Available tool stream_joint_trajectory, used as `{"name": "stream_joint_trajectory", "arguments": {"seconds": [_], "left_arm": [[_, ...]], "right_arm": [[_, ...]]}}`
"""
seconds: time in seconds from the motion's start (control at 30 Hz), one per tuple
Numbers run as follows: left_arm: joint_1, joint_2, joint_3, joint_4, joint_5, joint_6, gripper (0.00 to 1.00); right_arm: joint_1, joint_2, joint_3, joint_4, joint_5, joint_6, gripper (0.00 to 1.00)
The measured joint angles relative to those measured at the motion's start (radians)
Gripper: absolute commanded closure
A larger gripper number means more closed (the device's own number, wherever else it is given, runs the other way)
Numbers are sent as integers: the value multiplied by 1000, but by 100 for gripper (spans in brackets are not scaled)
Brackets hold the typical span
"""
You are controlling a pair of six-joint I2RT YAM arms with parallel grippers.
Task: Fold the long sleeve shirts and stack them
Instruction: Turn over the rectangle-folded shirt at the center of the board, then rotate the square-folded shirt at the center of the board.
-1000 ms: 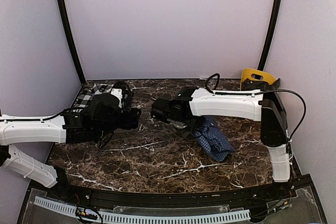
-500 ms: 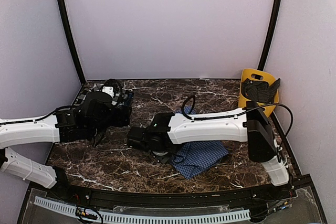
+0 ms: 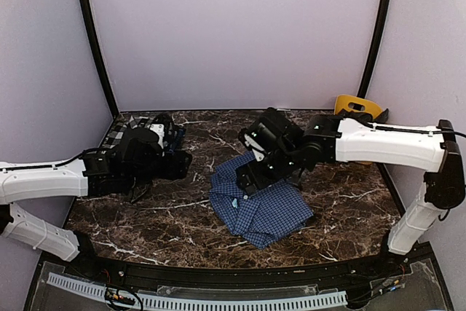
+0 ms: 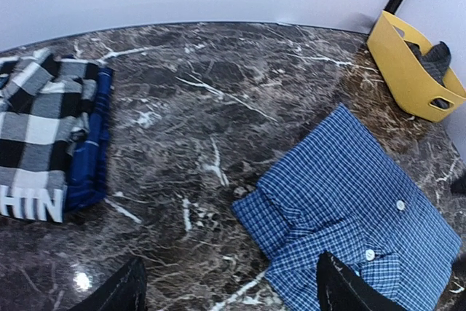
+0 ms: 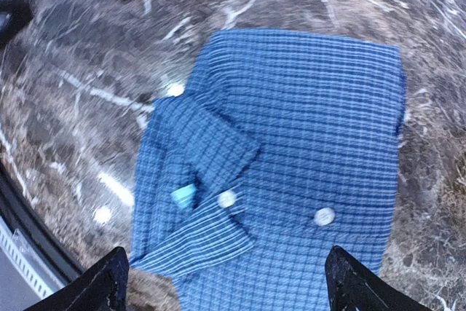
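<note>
Your blue checked shirt (image 3: 263,210) lies folded on the marble table (image 3: 145,216), just front of centre, collar and buttons up. Your right gripper (image 5: 229,282) hovers over it, fingers spread, holding nothing. Your left gripper (image 4: 233,293) is likewise spread and empty. Farther back, the black-and-white plaid shirt (image 4: 36,129) sits folded far left; the yellow bin (image 4: 408,71) stands far right.

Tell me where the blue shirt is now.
In the top view the blue shirt lies folded on the table, right of centre, between the plaid shirt at the far left and the yellow bin at the far right.
</note>
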Motion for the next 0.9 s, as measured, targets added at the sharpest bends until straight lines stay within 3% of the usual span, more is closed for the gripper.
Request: {"name": "stream_joint_trajectory", "arguments": {"seconds": [0.2, 0.4, 0.6, 0.73, 0.9], "left_arm": [[0, 116, -59, 142, 239, -98, 22], [0, 236, -93, 270, 413, -186, 22], [0, 284, -94, 345, 474, -226, 22], [0, 291, -94, 350, 472, -229, 22], [0, 291, -40, 272, 405, -185, 22]], "right_arm": [[-283, -68, -192, 109, -112, -39, 11], [-393, -120, -394, 166, -229, -50, 13], [-404, -150, -585, 257, -352, -16, 26], [-378, -201, -698, 322, -412, 31, 27], [-229, -260, -745, 409, -459, 126, 25]]}}
